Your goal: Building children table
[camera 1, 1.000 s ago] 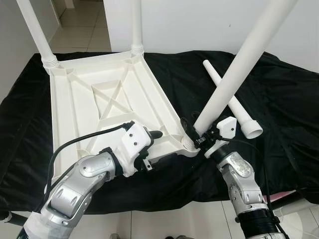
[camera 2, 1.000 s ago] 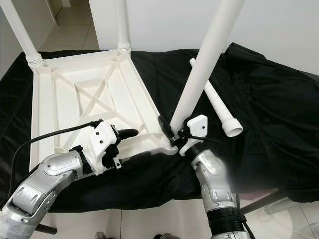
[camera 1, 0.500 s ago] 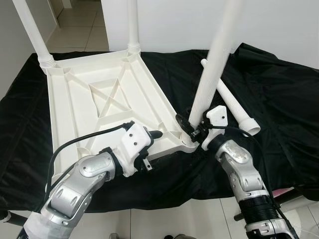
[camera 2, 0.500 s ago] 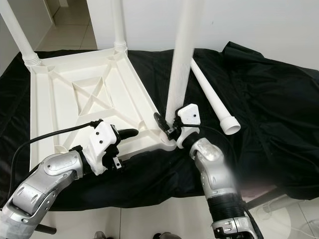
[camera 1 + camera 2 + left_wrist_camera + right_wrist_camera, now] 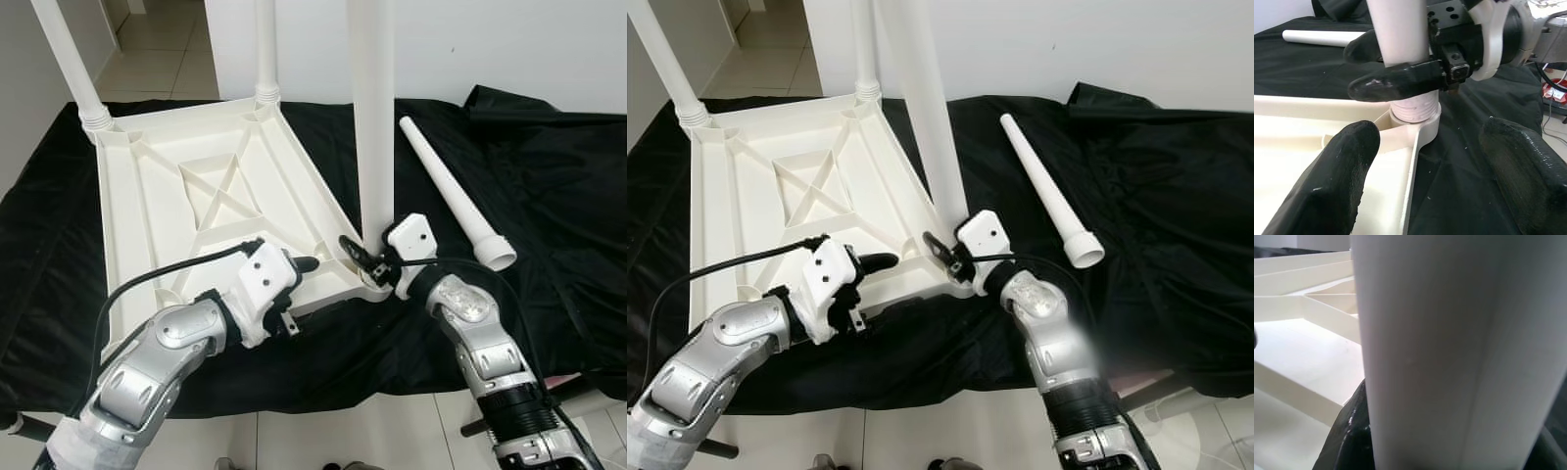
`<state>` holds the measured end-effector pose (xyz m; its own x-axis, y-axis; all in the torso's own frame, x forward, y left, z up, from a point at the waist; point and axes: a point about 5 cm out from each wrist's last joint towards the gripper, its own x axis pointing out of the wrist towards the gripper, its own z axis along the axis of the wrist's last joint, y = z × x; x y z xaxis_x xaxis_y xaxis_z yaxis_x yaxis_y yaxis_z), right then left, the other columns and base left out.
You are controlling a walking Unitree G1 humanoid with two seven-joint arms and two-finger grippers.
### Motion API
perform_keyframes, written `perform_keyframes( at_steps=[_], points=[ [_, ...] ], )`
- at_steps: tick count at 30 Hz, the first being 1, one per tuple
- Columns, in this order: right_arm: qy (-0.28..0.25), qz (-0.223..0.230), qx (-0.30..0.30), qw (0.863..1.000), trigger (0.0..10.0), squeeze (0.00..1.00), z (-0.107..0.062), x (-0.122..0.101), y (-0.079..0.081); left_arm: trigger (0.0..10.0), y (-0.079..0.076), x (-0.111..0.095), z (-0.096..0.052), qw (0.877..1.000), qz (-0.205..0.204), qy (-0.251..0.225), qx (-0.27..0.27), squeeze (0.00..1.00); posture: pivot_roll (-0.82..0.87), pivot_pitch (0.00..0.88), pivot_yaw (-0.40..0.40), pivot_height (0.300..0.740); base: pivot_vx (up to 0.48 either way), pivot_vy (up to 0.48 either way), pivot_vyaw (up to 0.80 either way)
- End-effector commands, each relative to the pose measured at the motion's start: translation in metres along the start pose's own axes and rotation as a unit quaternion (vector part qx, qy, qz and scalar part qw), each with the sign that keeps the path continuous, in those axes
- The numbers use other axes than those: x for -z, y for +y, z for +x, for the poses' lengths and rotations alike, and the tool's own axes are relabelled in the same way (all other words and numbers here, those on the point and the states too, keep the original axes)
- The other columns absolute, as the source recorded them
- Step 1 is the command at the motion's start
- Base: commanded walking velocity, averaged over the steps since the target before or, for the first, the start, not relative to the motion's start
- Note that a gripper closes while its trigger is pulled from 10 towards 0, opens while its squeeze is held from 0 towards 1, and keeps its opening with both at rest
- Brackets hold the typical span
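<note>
Left wrist view: right gripper [image 5: 1400, 63] fingers clamp the long white plastic table leg [image 5: 372, 108] at a tilt, threaded end directly below them in the upturned tabletop's corner socket [image 5: 1418, 120]; left gripper [image 5: 1435, 186] fingers spread wide.

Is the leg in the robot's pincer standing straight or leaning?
Leaning. The leg rises at a tilt from the tabletop's corner socket, with the right pincer clamped round its base.

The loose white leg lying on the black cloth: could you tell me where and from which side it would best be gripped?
Probably from above, across the loose leg's mid-shaft. It lies flat on the black cloth, tapering from a flared collar at the near end to a narrow far tip, so the middle should balance best. The right gripper is nearest, but it is shut on the leaning leg.
</note>
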<state>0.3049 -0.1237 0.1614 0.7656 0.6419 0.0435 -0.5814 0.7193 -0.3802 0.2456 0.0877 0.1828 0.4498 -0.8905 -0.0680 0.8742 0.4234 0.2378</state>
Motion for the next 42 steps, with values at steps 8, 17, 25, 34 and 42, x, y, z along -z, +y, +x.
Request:
perform_keyframes(
  at_steps=[8, 17, 25, 34, 42],
  points=[
    [0.081, 0.018, -0.032, 0.996, 10.0, 0.0, -0.011, 0.035, 0.019, 10.0, -0.001, 0.0, -0.002, 1.0, 0.005, 0.005, 0.004, 0.0, -0.01, 0.124, -0.012, 0.74, 0.0, 0.0, 0.0],
    [0.088, 0.183, 0.064, 0.977, 10.0, 0.0, -0.013, 0.05, 0.011, 10.0, -0.003, 0.0, -0.003, 1.0, 0.009, 0.011, 0.006, 0.0, -0.01, 0.139, -0.011, 0.74, 0.0, 0.0, 0.0],
    [0.098, 0.181, 0.068, 0.976, 10.0, 0.0, -0.014, 0.055, 0.013, 10.0, -0.003, 0.001, -0.004, 1.0, 0.01, 0.013, 0.006, 0.0, -0.01, 0.145, -0.012, 0.74, 0.0, 0.0, 0.0],
    [0.066, 0.185, 0.08, 0.977, 10.0, 0.0, -0.02, 0.054, 0.019, 10.0, -0.004, 0.001, -0.005, 1.0, 0.011, 0.015, 0.006, 0.0, -0.01, 0.146, -0.017, 0.74, 0.0, 0.0, 0.0],
    [0.034, 0.233, 0.099, 0.967, 10.0, 0.0, -0.027, 0.057, 0.023, 10.0, -0.004, 0.001, -0.005, 1.0, 0.011, 0.016, 0.005, 0.0, -0.01, 0.149, -0.013, 0.74, 0.0, 0.0, 0.0]
  ],
)
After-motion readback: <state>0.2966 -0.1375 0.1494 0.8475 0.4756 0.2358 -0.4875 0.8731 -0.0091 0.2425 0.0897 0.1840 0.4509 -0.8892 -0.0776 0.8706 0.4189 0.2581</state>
